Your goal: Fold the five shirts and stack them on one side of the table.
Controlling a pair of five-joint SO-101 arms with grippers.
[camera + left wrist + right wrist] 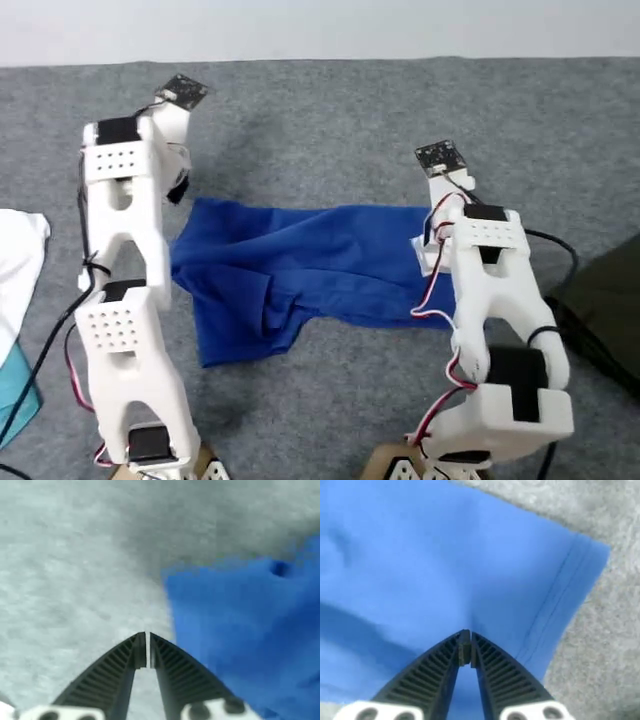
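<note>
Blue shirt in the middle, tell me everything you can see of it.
The blue shirt is soft, bright cloth with a stitched hem, lying spread but rumpled on the grey carpet. The right end effector, shut, meets it near the hemmed corner; a pinch is unclear. The left end effector, shut, sits just off its other edge.

A robotics lab bench, it seems: the white printed left arm (125, 250) and right arm (500, 290) trail bare servo wires (437, 285) over a grey felt table (330, 110); beyond the left gripper (147, 652), a plain white wall (300, 30).
</note>
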